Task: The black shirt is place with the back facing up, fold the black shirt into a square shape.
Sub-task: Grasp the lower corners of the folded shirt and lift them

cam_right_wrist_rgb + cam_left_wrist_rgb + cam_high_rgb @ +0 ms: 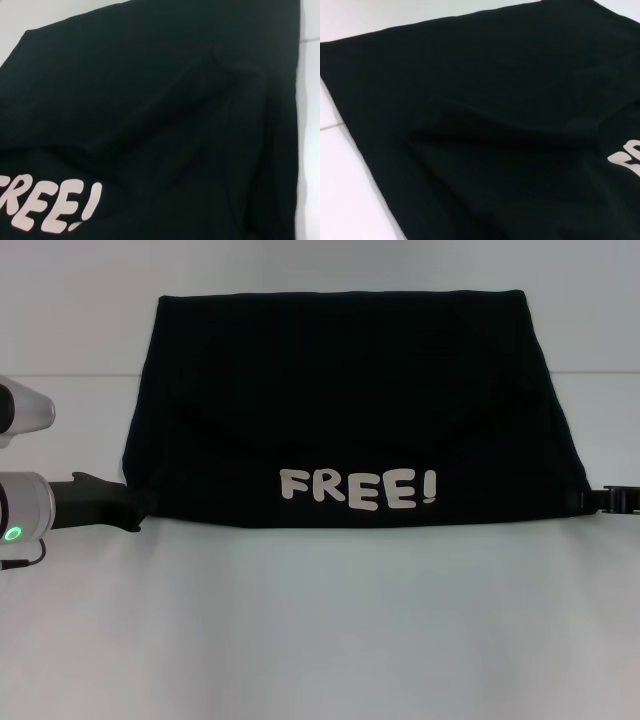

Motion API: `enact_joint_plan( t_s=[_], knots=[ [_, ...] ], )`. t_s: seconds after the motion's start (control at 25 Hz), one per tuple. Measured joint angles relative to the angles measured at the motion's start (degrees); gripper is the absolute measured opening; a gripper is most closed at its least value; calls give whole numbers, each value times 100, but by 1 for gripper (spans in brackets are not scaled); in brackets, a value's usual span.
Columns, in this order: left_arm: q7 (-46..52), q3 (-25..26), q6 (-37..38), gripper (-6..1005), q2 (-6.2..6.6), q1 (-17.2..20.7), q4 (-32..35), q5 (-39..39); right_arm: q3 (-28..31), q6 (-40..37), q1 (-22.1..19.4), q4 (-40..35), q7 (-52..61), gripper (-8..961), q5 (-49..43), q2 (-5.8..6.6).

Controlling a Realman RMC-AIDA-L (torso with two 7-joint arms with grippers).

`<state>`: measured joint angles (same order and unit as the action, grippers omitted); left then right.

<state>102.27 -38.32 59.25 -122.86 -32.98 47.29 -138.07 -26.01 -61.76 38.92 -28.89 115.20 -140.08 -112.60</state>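
The black shirt lies flat on the white table, folded into a wide shape that is broader at its near edge. White lettering "FREE!" faces up along that near edge. My left gripper is at the shirt's near left corner, where its black tip merges with the fabric. My right gripper is at the near right corner, mostly out of frame. The left wrist view shows only the shirt, with soft creases, and table beside it. The right wrist view shows the shirt and its lettering.
The white table stretches bare in front of the shirt and on both sides. My left arm's silver links sit at the far left edge. A pale seam runs across behind the shirt.
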Motion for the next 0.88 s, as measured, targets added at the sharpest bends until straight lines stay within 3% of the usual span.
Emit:
enact_joint_plan(
  t_s=[0.16,0.52,0.68,0.88],
  knots=[
    [-1,0,4,6,5,1,0,0,-1,-11,-16,-14,-1,282,1,3],
    [30,0,45,7,7,-1,21,3,17,-86,-62,-53,-81,87,22,7],
    [450,-63,642,8,-51,108,440,-25,63,-476,-160,-105,-281,-1,132,74],
    [738,-10,1385,7,-103,295,925,-25,76,-945,-422,-347,-439,-2,350,113]
  ],
)
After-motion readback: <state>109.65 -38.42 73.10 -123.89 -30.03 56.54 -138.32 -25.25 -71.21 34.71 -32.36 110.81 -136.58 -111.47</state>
